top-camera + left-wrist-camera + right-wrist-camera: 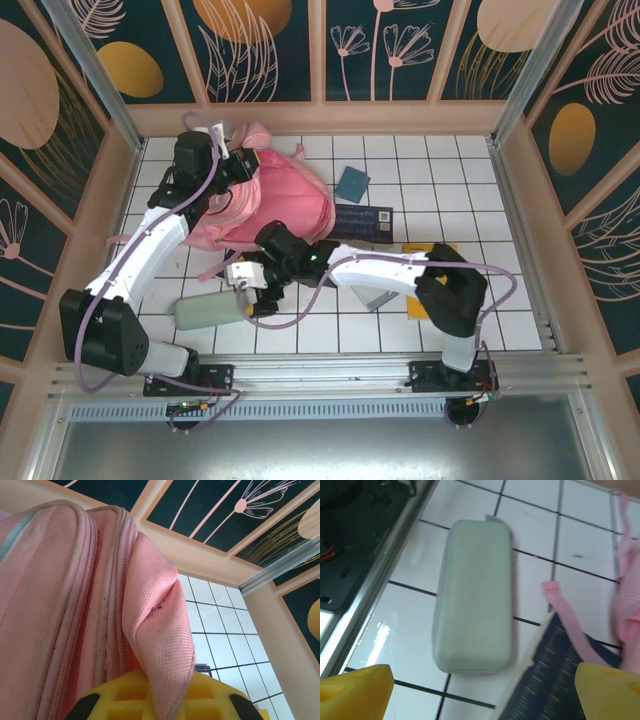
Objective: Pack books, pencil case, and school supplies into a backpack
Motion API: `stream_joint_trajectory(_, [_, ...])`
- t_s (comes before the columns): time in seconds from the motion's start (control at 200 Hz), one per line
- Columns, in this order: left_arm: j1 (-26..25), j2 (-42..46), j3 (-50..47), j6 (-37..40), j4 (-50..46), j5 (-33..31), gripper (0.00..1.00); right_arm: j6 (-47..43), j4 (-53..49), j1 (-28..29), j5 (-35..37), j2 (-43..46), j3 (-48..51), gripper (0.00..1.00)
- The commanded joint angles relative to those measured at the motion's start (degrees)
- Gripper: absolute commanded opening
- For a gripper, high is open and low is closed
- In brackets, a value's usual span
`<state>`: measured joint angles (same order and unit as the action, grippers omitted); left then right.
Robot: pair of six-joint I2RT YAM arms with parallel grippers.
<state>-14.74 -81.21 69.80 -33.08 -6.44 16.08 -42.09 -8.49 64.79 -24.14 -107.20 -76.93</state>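
The pink backpack [285, 205] lies at the back left of the tiled table. My left gripper [240, 160] is shut on a fold of its fabric at the top edge; in the left wrist view the pink backpack [65, 605] fabric is pinched between the yellow jaws of my left gripper [167, 702]. The sage-green pencil case [208, 312] lies flat near the front. My right gripper [248, 290] hovers open just beside it. In the right wrist view the pencil case [472, 595] lies ahead of my right gripper [480, 695], with nothing between its fingertips [355, 692]. A dark navy book [560, 680] lies under the right fingertip.
A pink strap [570, 625] trails over the navy book. A small teal book [352, 183] and another dark navy book [362, 220] lie right of the backpack. A yellow-orange book [432, 250] is partly under my right arm. The metal table rail [375, 575] runs in front of the pencil case.
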Motion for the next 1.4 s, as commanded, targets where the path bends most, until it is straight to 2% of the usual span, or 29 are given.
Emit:
stream_joint_trajectory(0.0, [0.4,2.0,-1.0,-0.8,5.1,0.3,0.00,-1.4,-2.5,0.5,-4.3,-3.9,-4.4,0.94])
stream_joint_trajectory(0.225, [0.5,1.3,-1.3,-2.4,6.1,2.4,0.00,2.0,-2.1,2.3,-4.7,-10.7,-7.5,0.94])
stream_joint_trajectory(0.42, [0.4,1.0,-1.6,-3.3,7.0,4.1,0.00,5.1,2.7,3.3,-1.5,-12.8,-6.6,0.99])
stream_joint_trajectory(0.636, [0.4,0.6,-2.1,-3.8,7.7,4.6,0.00,6.5,6.9,3.6,1.4,-13.9,-5.6,0.99])
stream_joint_trajectory(1.116, [0.6,0.0,-2.2,-4.2,8.0,5.4,0.00,7.3,5.2,4.2,2.3,-18.5,-7.1,0.99])
stream_joint_trajectory(1.391, [0.5,-0.1,-2.3,-4.4,8.2,5.5,0.00,9.3,7.7,4.3,3.3,-21.2,-7.6,0.99])
